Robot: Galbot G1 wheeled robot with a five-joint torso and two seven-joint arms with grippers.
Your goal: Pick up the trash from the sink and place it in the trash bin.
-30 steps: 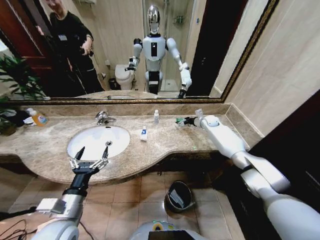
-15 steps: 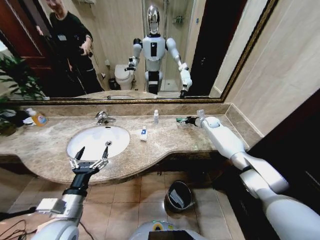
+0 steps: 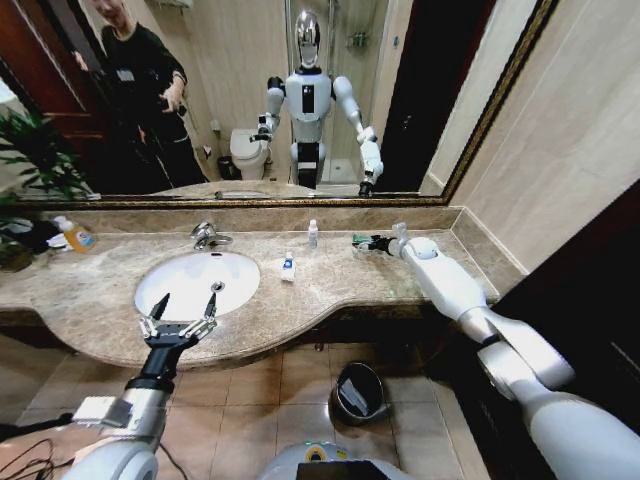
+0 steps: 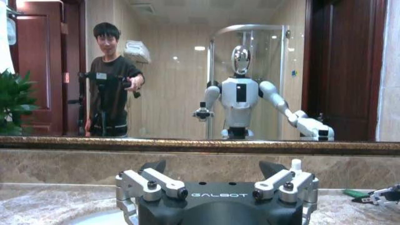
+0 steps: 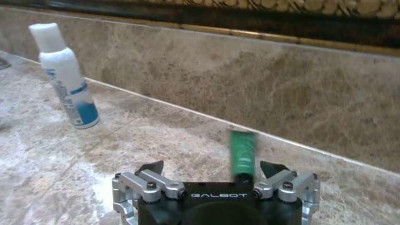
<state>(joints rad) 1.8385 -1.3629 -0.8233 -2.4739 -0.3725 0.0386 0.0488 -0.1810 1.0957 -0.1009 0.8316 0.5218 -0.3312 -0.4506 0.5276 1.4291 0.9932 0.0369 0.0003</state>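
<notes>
A wide mirror (image 3: 250, 100) runs along the wall above the beige counter (image 3: 330, 290). The oval sink (image 3: 196, 280) is set into the counter toward the left, with a chrome tap (image 3: 207, 236) behind it. On the floor below the counter edge stands the dark bin (image 3: 357, 390), with something pale inside it.

The right arm reaches across the counter to its back right part, and the right gripper (image 3: 372, 243) lies low over the marble with its fingers spread apart, holding nothing. The small green piece (image 5: 242, 157) lies on the counter between those fingers, near the backsplash; whether they touch it cannot be told. The left gripper (image 3: 180, 316) hangs over the near rim of the sink, fingers spread and empty.

A white bottle (image 5: 67, 77) stands upright by the backsplash, between the sink and the right gripper. A white tube (image 3: 288, 267) with a blue label lies just right of the sink. A yellow bottle (image 3: 76, 236) stands at the far left.
</notes>
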